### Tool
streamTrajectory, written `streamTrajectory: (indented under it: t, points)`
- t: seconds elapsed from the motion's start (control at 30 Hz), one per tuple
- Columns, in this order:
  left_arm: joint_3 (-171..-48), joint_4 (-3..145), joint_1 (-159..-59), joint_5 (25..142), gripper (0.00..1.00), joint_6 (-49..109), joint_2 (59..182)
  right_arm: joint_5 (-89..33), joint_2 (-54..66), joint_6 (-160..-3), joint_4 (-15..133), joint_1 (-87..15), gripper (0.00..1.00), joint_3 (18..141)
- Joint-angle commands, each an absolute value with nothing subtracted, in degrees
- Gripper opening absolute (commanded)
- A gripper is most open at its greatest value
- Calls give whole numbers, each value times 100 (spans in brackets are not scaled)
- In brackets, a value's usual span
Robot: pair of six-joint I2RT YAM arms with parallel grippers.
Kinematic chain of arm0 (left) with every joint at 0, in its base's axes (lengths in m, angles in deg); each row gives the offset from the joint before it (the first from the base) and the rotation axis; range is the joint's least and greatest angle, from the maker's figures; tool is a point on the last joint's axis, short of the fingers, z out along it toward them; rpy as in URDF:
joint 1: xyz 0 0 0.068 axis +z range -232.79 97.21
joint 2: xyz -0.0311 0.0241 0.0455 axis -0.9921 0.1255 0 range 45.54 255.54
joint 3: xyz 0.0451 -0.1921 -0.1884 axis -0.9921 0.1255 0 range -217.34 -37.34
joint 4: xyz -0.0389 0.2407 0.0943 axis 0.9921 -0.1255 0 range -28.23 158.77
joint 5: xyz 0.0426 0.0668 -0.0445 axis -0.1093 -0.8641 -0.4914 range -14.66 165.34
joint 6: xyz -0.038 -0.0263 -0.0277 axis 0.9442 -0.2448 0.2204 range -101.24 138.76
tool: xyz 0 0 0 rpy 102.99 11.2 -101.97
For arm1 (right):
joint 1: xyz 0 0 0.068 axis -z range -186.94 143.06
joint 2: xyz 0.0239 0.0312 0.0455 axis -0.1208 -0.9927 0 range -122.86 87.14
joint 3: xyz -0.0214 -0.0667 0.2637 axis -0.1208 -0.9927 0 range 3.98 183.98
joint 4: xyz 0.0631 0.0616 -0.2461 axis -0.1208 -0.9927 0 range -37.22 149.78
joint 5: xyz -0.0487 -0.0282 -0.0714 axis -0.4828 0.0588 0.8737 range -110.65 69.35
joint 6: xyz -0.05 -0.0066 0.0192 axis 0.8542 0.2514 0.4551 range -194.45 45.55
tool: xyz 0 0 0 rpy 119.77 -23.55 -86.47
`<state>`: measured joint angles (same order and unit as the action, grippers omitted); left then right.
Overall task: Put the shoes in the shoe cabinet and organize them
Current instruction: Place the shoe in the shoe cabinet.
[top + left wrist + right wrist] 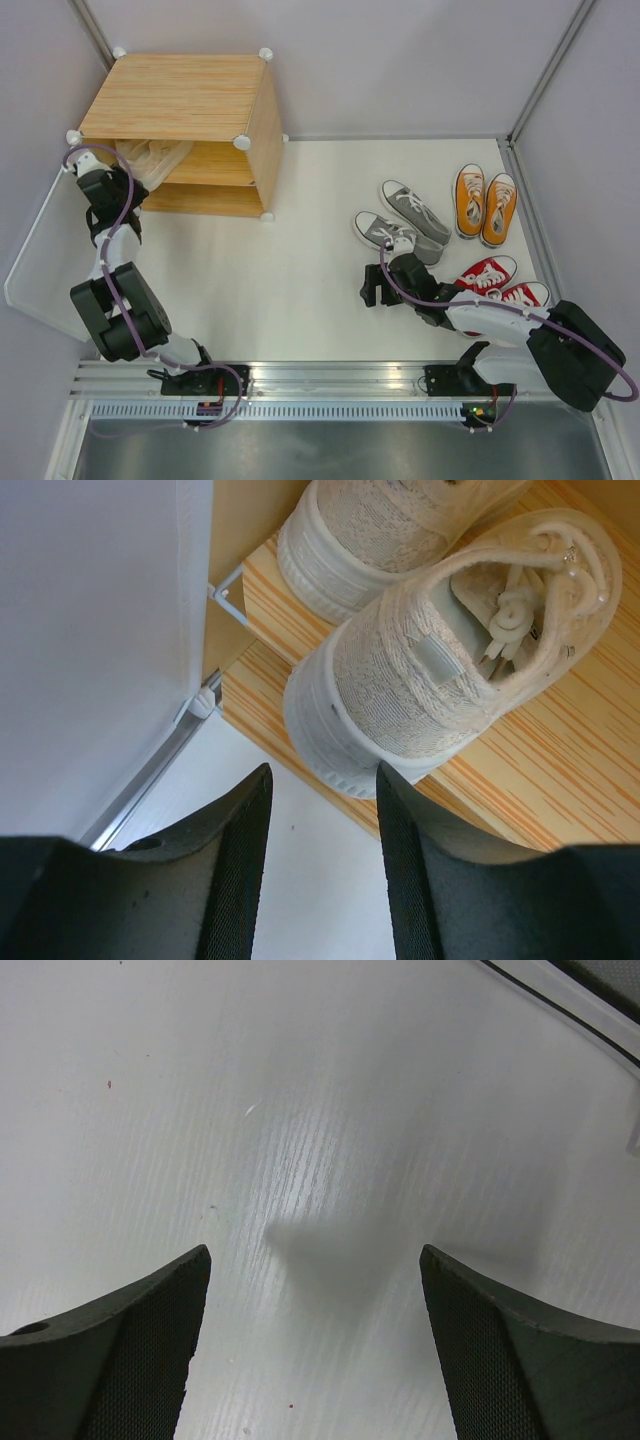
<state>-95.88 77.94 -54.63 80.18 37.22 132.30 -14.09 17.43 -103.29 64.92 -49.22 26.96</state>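
Our left gripper (322, 780), jaws part-spread and empty, faces cream shoes (440, 660) in the cabinet (200, 100), door (40, 240) alongside; right gripper (315, 1260), jaws spread, hangs near grey shoes (405, 215).

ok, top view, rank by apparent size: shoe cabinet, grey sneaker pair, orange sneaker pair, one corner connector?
1. shoe cabinet
2. grey sneaker pair and orange sneaker pair: look about alike, not ranked
3. white corner connector

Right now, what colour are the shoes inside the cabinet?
The shoes are cream; the left wrist view shows it best.
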Motion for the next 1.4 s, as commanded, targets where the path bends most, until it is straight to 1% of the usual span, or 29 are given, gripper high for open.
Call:
streamTrajectory:
  t: [0.0,0.3,0.43,0.83,1.03,1.37]
  points:
    - [-9772,8274,-5449,8386,51,3731,13317,-1257,1692,-10284,6566,-4957,89,2868]
    - [-9702,8810,-5449,8975,50,3661,13501,-1318,1657,-10275,6566,-4957,89,2894]
    - [-9491,9346,-5475,9256,50,3783,13510,-1318,1657,-10284,6575,-4957,89,2894]
    - [-9535,9602,-5642,9309,49,3845,13704,-1310,1481,-10249,6566,-4957,89,2964]
    - [-9534,9690,-5827,9432,45,3942,13642,-1318,1437,-10240,6549,-4957,89,2999]
    - [-9736,9533,-6047,9195,44,3863,13844,-1327,1428,-10240,6558,-4957,89,2990]
